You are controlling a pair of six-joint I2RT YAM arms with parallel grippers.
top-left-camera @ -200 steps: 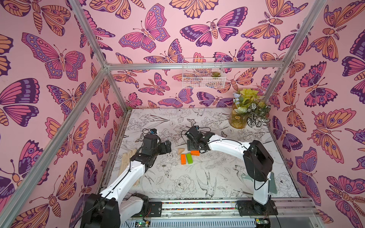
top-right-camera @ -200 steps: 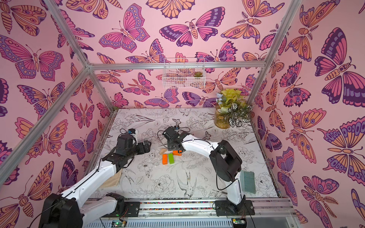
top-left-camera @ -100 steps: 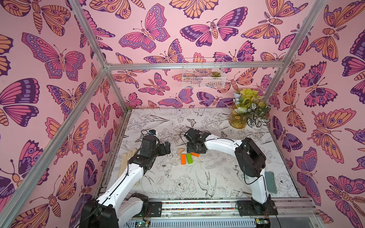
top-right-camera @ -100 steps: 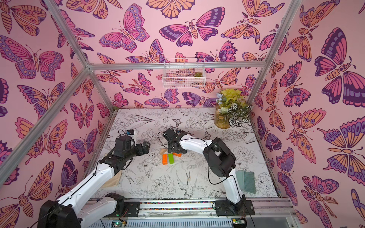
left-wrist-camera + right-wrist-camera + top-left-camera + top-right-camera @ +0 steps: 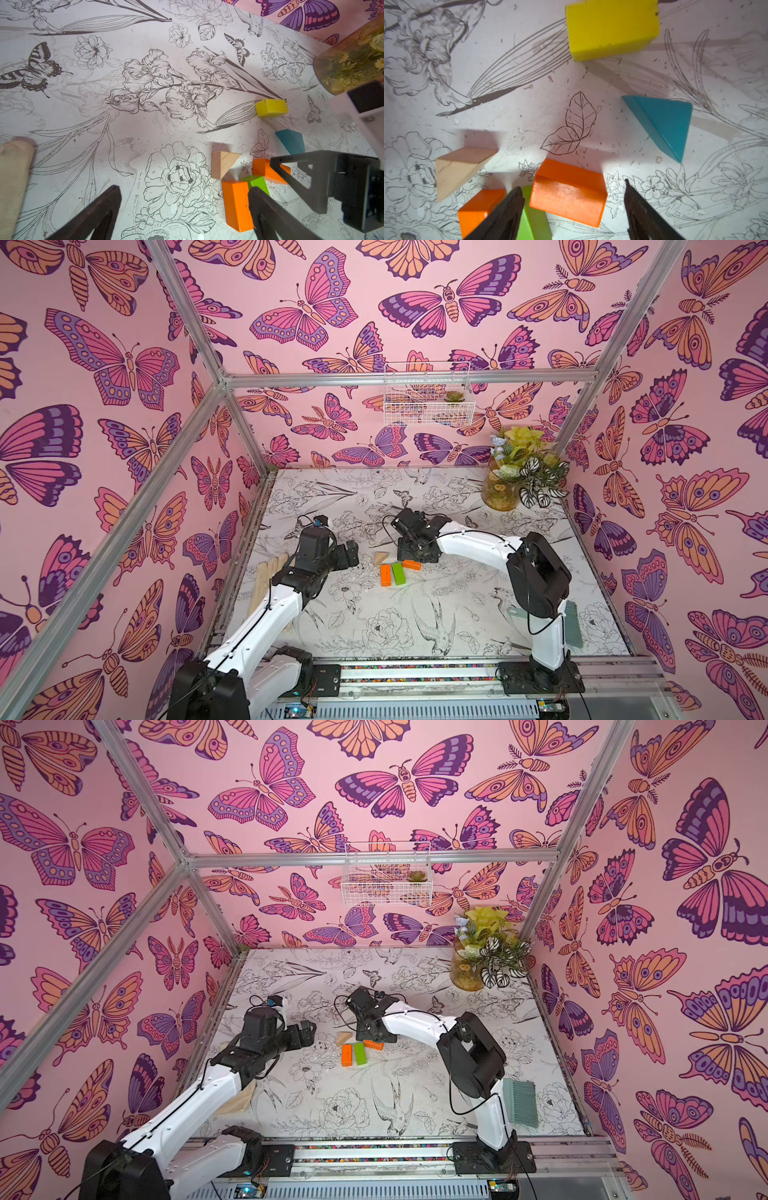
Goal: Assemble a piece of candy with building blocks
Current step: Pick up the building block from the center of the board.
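— Bench (image 5: 457,614) with the flower print carries everything, and a vase (image 5: 500,493) of plants stands in its far corner. Hands?
— The left hand (image 5: 185,188) hangs high over bare print, jaws wide, nothing between them. The right hand (image 5: 571,185) stands over an orange block (image 5: 569,193), jaws either side with a gap on each, so no grip.
— And the other blocks?
— Mid-bench, loose, not yet a piece of candy. The second orange block (image 5: 385,574) and the green block (image 5: 399,572) lie side by side, touching. The straddled one lies crosswise at the green one's far end. The yellow block (image 5: 610,27) sits farther back, alone. The teal wedge (image 5: 662,122) lies near it, touching nothing. The tan wedge (image 5: 380,559) sits just beyond the second orange block.
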